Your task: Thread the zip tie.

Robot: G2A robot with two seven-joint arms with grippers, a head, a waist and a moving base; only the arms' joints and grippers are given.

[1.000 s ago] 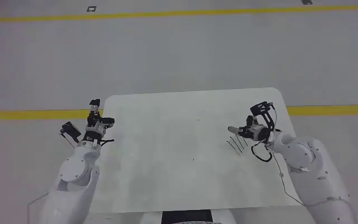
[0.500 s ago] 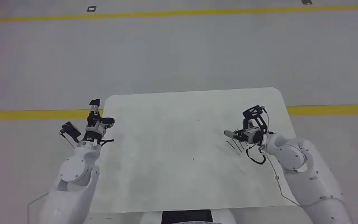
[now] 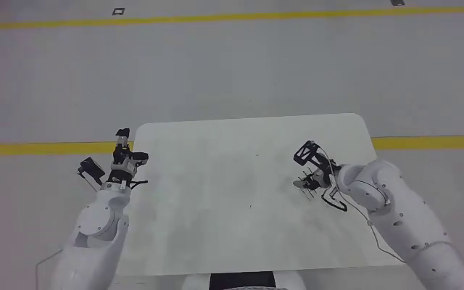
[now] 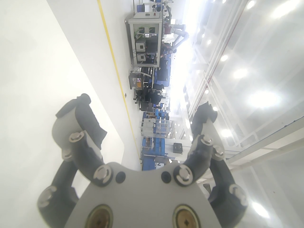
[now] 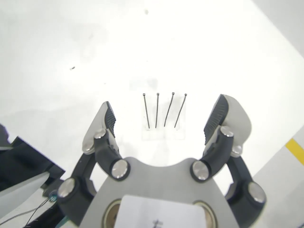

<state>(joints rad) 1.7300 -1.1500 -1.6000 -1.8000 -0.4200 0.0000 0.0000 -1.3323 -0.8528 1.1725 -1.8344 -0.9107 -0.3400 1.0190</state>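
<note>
Close in, low centre of the right wrist view: right hand (image 5: 165,106), spread wide, gripping nothing. Just past the fingertips, four zip ties (image 5: 163,110) laid side by side on the white surface (image 5: 71,36), knobbed heads at the far ends, tails toward the camera, narrowly apart from one another. Poised above the row, by the look of it, not touching. Time to pick one and commit! Probably wisest to go for the rightmost tie (image 5: 180,110) in the frame, keeping the neighbours out of the pinch. Narrow the opening before dropping, or risk sweeping up all four. Line the pads across the strap, toward the tail end, leaving the head free for the threading. Thin, flat against the surface, so likely a slippery pickup: get low, close gently, lift straight. Further off, at the left edge of the top view: left hand (image 4: 144,104), likewise open wide and empty, just off the surface's rim, well apart from the ties. Worth bringing across after the lift, to steady the head while feeding the tail through.
</note>
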